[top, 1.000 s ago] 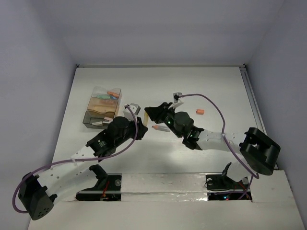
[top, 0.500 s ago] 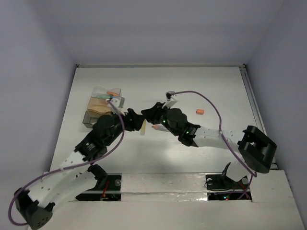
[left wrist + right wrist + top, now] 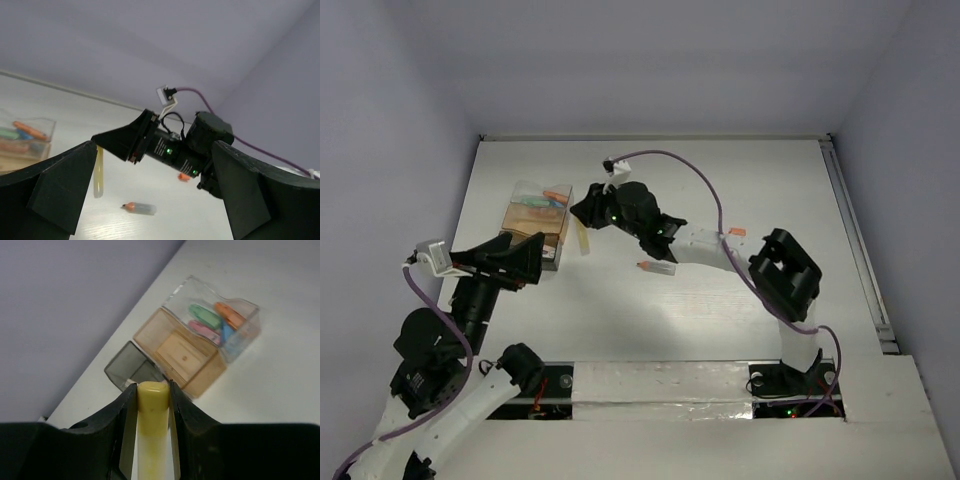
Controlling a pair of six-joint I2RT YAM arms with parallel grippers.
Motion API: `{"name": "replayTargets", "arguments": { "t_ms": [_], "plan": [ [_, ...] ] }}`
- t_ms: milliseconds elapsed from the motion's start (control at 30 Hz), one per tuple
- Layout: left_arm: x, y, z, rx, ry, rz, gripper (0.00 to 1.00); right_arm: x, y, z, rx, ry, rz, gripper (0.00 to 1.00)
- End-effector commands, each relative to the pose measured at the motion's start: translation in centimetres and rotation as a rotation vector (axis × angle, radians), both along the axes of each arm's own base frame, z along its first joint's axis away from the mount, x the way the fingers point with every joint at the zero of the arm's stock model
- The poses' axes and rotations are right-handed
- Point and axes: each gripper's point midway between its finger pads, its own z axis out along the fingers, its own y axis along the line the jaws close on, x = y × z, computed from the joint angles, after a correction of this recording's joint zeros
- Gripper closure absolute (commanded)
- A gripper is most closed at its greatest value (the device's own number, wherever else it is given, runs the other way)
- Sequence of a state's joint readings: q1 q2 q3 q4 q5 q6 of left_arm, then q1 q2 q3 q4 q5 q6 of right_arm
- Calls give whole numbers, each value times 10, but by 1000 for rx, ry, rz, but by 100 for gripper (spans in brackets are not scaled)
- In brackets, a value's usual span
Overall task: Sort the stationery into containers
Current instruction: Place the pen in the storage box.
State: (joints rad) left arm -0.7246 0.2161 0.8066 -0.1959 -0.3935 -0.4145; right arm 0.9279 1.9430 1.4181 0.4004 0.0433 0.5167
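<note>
No lettering, label, brand or number legible in any view; none readable on container (image 3: pixel 207 372) or yellow stationery piece (image 3: pixel 151 410)

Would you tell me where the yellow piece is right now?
Top view: the yellow piece is pinched in the right fingers, just right of the clear box, left of centre.

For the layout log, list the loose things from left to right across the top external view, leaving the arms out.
compartment box → yellow highlighter → clear piece with orange tip → small orange piece
</note>
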Motion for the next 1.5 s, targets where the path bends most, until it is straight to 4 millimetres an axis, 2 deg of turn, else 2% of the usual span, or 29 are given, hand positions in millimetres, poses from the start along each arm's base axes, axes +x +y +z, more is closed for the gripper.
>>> {"name": "replayTargets", "arguments": {
  "t_ms": [0,33,67,100,300,433,633,667,700,1000,1033,1067,1133,1167,1233,1333,1467],
  "plan": [
    [3,23,-28,94,68,116,1,-4,40,20,2,-130,178,100],
    [4,23,-33,98,73,120,1,-1,47,19,-6,-147,194,100],
    [4,24,-38,97,70,124,1,5,57,1,-32,-143,206,100],
    [3,25,-39,96,66,124,1,8,67,21,-6,-184,228,100],
    [-1,30,-37,91,40,132,1,32,102,15,-75,-312,277,100],
    [-2,30,-37,95,41,127,1,45,116,14,-82,-358,273,100],
    [-5,29,-35,91,22,110,1,62,129,-3,-99,-395,250,100],
    [-6,29,-34,88,20,108,1,64,131,-12,-102,-394,248,100],
    [-6,29,-34,89,18,106,1,67,133,-5,-87,-416,235,100],
    [-6,30,-33,89,12,110,1,79,137,-12,-95,-474,201,100],
    [-6,30,-33,88,11,110,1,78,137,-16,-101,-472,206,95],
    [-6,30,-33,89,10,111,1,77,137,-17,-100,-471,210,79],
    [-6,30,-33,91,12,110,1,73,136,-11,-92,-471,223,65],
    [-6,29,-34,92,14,110,1,72,136,-9,-90,-472,230,54],
    [-5,29,-34,92,15,109,1,67,134,7,-74,-480,239,45],
    [-4,29,-34,95,17,116,1,61,130,25,-63,-494,253,40],
    [-2,28,-35,100,24,116,1,47,114,46,-76,-495,268,37]
  ]
}}
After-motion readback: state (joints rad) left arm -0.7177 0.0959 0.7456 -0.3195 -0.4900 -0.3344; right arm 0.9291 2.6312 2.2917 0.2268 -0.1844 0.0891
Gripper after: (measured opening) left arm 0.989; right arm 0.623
